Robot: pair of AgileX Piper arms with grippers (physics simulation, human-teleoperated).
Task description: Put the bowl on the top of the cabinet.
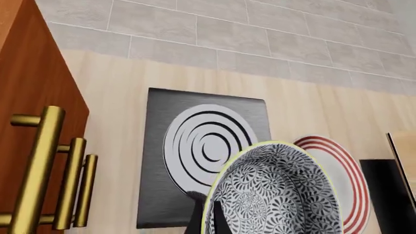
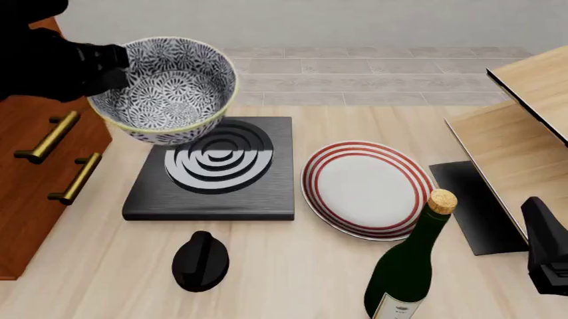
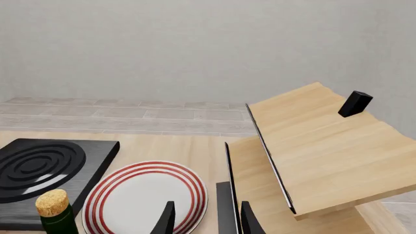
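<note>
Because the bowl (image 2: 169, 90) has to end on the cabinet (image 2: 36, 199), the left gripper (image 1: 206, 214) carries it high over the stove plate (image 2: 217, 169), just beside the cabinet's front — a finger is pinched over the near rim, so the claw is closed on the bowl. Held by one edge, the bowl tilts: its opening faces up and toward the camera in the front view, its axis leaning off vertical. Being round, it has no long axis. The right gripper (image 3: 204, 219) idles apart by the pale shelf (image 3: 325, 146) — fingers spread, holding nothing.
</note>
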